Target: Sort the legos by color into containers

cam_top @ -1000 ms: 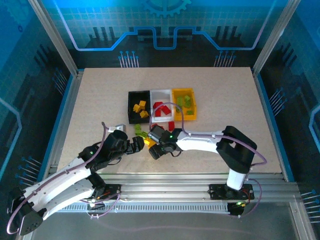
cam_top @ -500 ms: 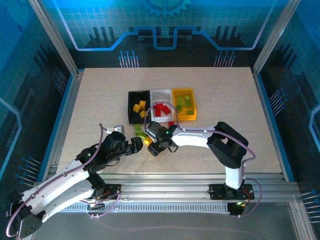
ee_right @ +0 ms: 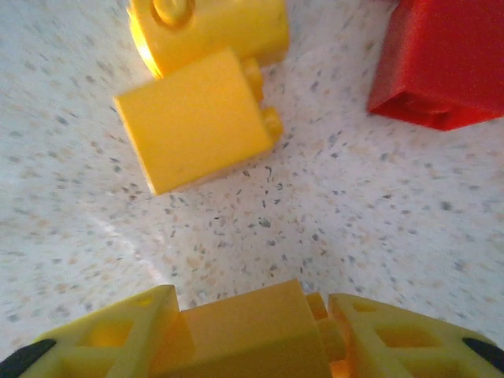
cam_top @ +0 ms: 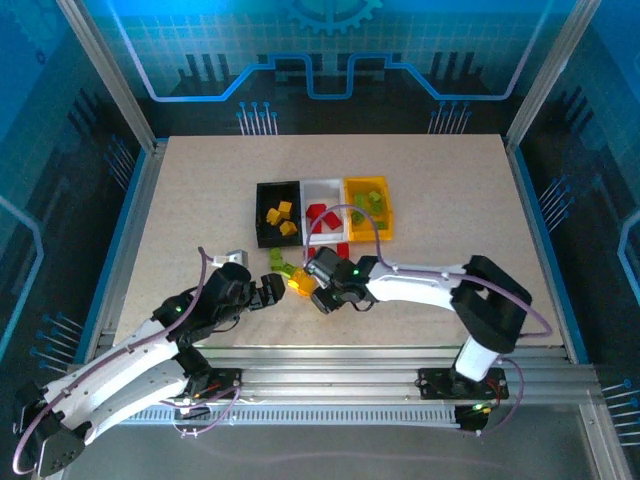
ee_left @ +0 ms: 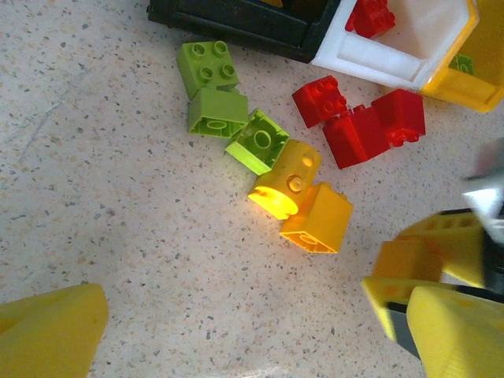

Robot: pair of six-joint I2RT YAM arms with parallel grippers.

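Narrower than a second ago, our right gripper (ee_right: 253,346) pinches a yellow brick (ee_right: 236,324); our left gripper (ee_left: 244,331) stands wide, loose bricks (ee_left: 260,142) ahead.

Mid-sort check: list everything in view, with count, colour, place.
black bin: one, row's left, several yellow bricks inside.
white bin: one, middle, red bricks inside.
yellow bin: one, right, green bricks inside.
loose green bricks: three, before black bin.
loose yellow bricks: two, beside the greens.
loose red bricks: about three, before white bin.
held yellow brick: one, in right jaws.
table: speckled beige.
left gripper: jaws open, near greens.
right gripper: jaws closed on that brick.
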